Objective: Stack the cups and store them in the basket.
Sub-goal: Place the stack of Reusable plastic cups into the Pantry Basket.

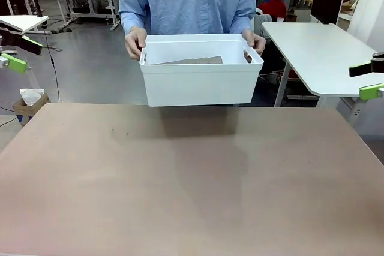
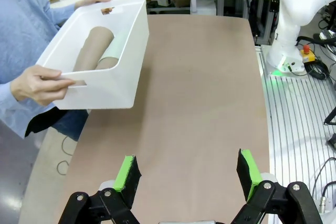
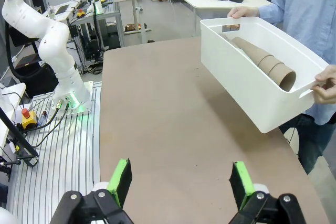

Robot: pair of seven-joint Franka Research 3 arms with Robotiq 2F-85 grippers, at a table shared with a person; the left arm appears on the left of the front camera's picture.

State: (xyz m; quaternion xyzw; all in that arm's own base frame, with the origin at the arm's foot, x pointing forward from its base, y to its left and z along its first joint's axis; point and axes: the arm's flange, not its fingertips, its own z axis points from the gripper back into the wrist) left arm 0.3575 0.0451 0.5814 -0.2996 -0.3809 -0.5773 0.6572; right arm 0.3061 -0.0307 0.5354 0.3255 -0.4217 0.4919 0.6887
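Well, the basket [image 1: 201,82] was a deep white plastic bin with rounded corners, a rolled rim and slot handles, and it was off the table [image 1: 192,178], held in the air above the far edge by the person. One hand [image 1: 135,41] clasped one short end and the other hand [image 1: 255,41] the opposite end, fingers curled over the rim. From the front, a sliver of brown showed over the rim. The right wrist view looked down into it: the cups [image 3: 262,61], matte tan-brown, lay on their sides nested one in another, open mouth toward the person. The left wrist view added a pale green glimpse beside the brown cup [image 2: 97,48]. The left gripper [image 2: 186,174] hung spread wide above the bare tabletop, grasping nothing. The right gripper [image 3: 181,182] was likewise spread and held nothing.
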